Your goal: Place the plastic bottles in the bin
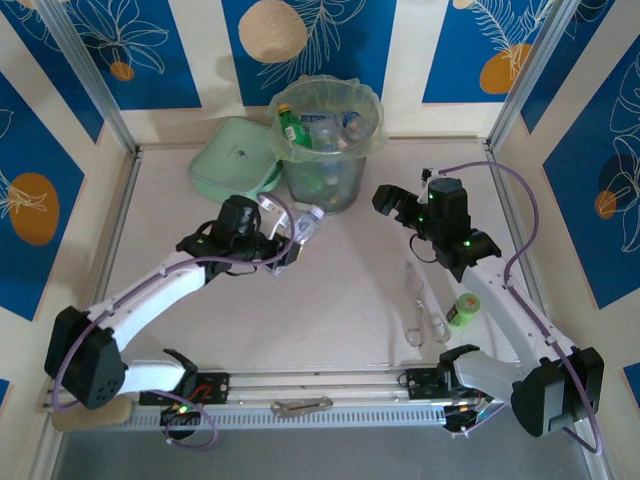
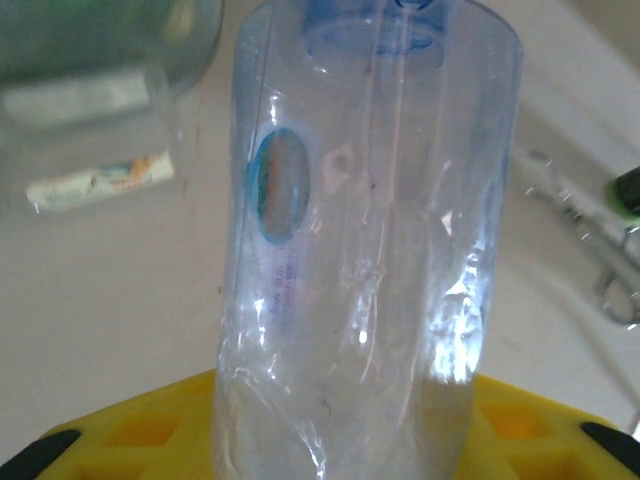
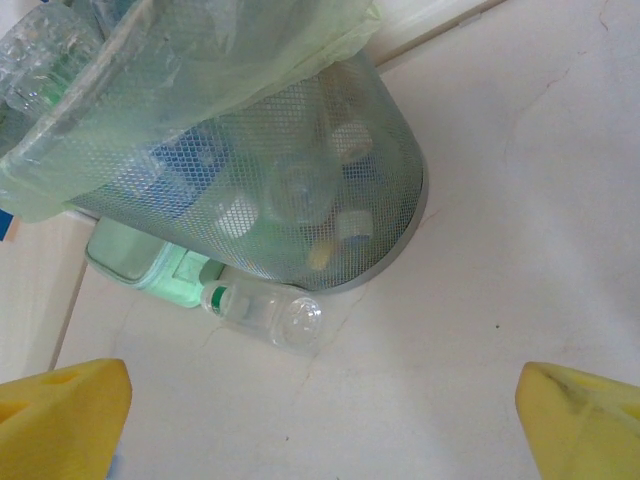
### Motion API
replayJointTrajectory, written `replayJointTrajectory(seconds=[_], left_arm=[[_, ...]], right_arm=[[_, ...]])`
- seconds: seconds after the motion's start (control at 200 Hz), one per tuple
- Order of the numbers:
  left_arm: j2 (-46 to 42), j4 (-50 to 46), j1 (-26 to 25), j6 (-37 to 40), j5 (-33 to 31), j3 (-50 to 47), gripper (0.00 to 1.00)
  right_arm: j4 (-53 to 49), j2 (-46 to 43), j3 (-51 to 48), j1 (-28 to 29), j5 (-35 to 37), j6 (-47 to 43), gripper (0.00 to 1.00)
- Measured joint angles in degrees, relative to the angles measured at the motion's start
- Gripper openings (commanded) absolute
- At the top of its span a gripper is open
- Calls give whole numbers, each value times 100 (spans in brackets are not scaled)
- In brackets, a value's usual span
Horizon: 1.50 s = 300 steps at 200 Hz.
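Left fingers [image 2: 130,430] are clamped on a clear bottle [image 2: 370,250]. The grip sits low on the body, blue cap end pointing away from the wrist. In the top view it's mid-frame, just below-left of the bin [image 1: 340,190]. It's fully off the worktop [image 1: 330,330].

Right fingers [image 3: 70,410] are wide apart w/ nothing between them, aimed at the foot of the bin. A second bottle [image 3: 265,315] lies on its side there, next to the pale-green lid [image 3: 135,260]. Can't tell if it's touching either.

Handling, my read:
- Looks empty, thin-walled, so v. light. Weight is no issue.
- The wall is soft. Creases show near the grip, so a hard squeeze prob just crushes it and it may pop out.
- It's smooth and round, so expect it to be slippery and to swivel in the pads on a fast swing.
- Best hold is across the body at mid-height, or up by the shoulder/neck where it's stiffer. The current low grip leaves a long free end — watch it clearing the rim and the loose bag liner.
- Not fragile, so a drop from above the rim should be ok.

The bin already has several bottles inside. The tongs [image 1: 420,315] and the stubby lime-green thing [image 1: 463,310] at right of frame aren't bottles, so leave them.
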Motion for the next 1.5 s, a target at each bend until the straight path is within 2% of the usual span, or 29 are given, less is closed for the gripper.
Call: replayJointTrajectory(seconds=[0.2, 0.445, 0.755, 1.1, 1.401, 1.436, 1.501], left_arm=[[50, -107, 0, 186, -44, 1161, 45], [953, -243, 39, 944, -332, 2938, 45], [2905, -1051, 474, 1729, -586, 5757, 45], [5119, -1873, 868, 1871, -778, 8931, 46], [5637, -2044, 896, 1672, -844, 9138, 50], [5641, -2044, 901, 1641, -839, 9138, 54], [5641, -2044, 907, 1543, -820, 9138, 68]], right_arm=[[55, -7, -37, -7, -4, 98, 99], [46, -363, -393, -15, -24, 249, 99], [-170, -1016, -581, -46, 2, 289, 99], [-433, -1322, -680, -103, 24, 308, 99], [-577, -1351, -680, -103, 44, 308, 99], [-581, -1351, -680, -103, 44, 308, 99], [-592, -1351, -680, -103, 44, 308, 99]])
